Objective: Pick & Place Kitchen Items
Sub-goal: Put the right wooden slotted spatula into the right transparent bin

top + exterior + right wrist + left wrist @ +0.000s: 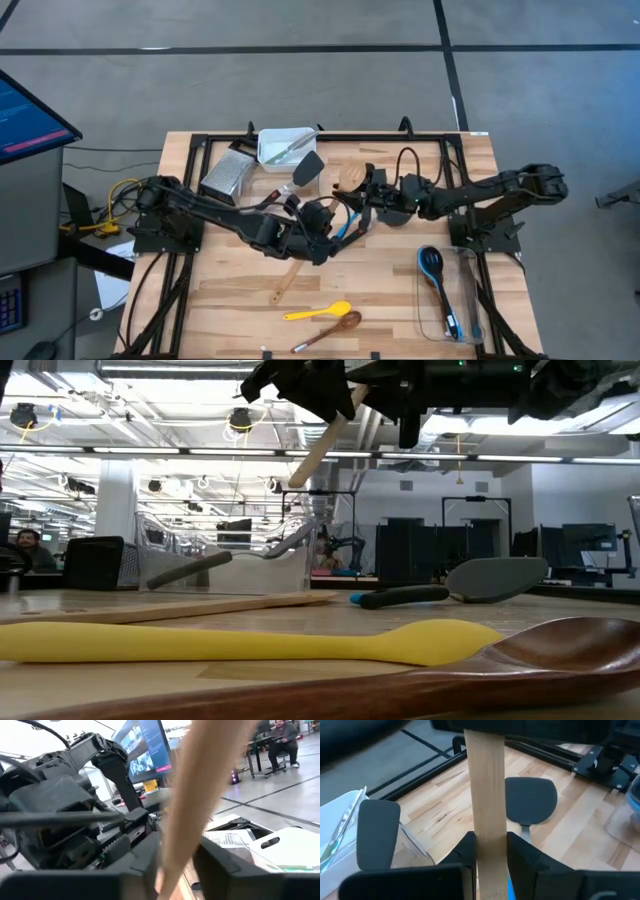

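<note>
A pale wooden utensil with a flat handle point(487, 795) is in the air between both grippers. In the low view its handle point(322, 445) slants down from the grippers, free end lowest. My left gripper point(318, 238) and my right gripper point(368, 195) meet over the table's middle, the left shut on it, the right still closing around it. A rounded wooden end point(350, 178) shows beside the right gripper. A second wooden handle point(285, 285) lies flat on the table. A yellow spoon point(318, 311) and a dark wooden spoon point(330, 330) lie near the front edge. A black spatula point(307, 170) lies further back. My left gripper pinches the flat wooden handle point(489, 840) between its two fingers point(465, 855), which lie across it on its two narrow edges. The handle is lifted clear of the table and tilted. My right gripper is still closing its two fingers around the same handle point(185, 835), farther along than the left gripper. The fingers lie across the handle.
A clear tub point(285, 145) with utensils stands at the back, with a metal grater point(228, 172) beside it. A second clear tub point(450, 295) at the right front holds a blue spoon point(432, 262). A blue-tipped black handle point(400, 597) lies mid-table. A monitor point(25, 120) stands off the left edge.
</note>
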